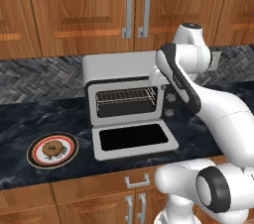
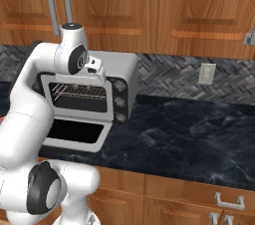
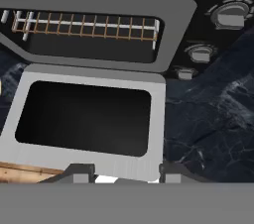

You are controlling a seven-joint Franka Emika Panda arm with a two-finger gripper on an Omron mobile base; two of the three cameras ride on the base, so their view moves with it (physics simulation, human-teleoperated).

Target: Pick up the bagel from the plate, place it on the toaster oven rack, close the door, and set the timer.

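Observation:
The bagel (image 1: 51,147) lies on the plate (image 1: 31,152) at the counter's front left, well left of the oven. The toaster oven (image 1: 116,64) has its door (image 1: 131,138) (image 2: 74,132) (image 3: 84,119) folded down flat on the counter. Inside the dark cavity the toaster oven rack (image 1: 125,95) (image 2: 79,91) (image 3: 84,25) is bare. My gripper (image 2: 98,77) (image 3: 126,174) hovers above the oven's front right and looks down at the door. Its fingers are apart with nothing between them, so it is open.
Three knobs (image 3: 228,15) (image 2: 118,101) run down the oven's right panel. Dark marble counter (image 2: 189,134) stretches right of the oven. A wall outlet (image 2: 206,73) is on the backsplash. Wooden cabinets hang above, and drawers with metal handles sit below.

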